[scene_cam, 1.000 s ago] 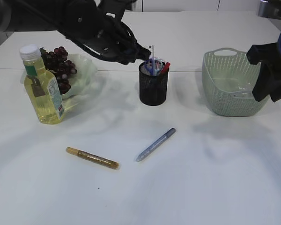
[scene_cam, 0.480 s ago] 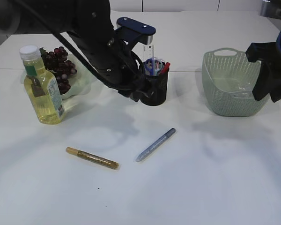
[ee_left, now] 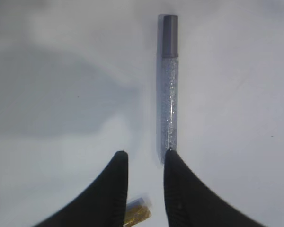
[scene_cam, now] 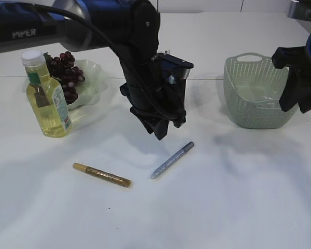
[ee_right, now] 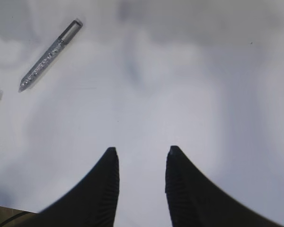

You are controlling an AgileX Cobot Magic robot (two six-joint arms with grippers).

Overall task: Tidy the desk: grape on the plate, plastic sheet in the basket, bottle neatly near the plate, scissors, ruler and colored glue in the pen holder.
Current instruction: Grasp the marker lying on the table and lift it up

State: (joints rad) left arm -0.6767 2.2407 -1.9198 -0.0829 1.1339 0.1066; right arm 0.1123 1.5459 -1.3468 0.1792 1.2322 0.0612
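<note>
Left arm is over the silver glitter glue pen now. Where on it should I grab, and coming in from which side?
Grip the silver glitter glue pen mid-barrel, coming straight down, fingers closing across its width. It lies flat on the table with bare space on both long sides. The left hand is open and empty, near the pen's clear end, so shift along toward the grey cap first.

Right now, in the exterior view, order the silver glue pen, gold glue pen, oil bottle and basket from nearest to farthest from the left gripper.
From the left gripper:
1. Silver glue pen, just below, right.
2. Gold glue pen, lower left.
3. Basket, right, and oil bottle, left: too close to call.
</note>
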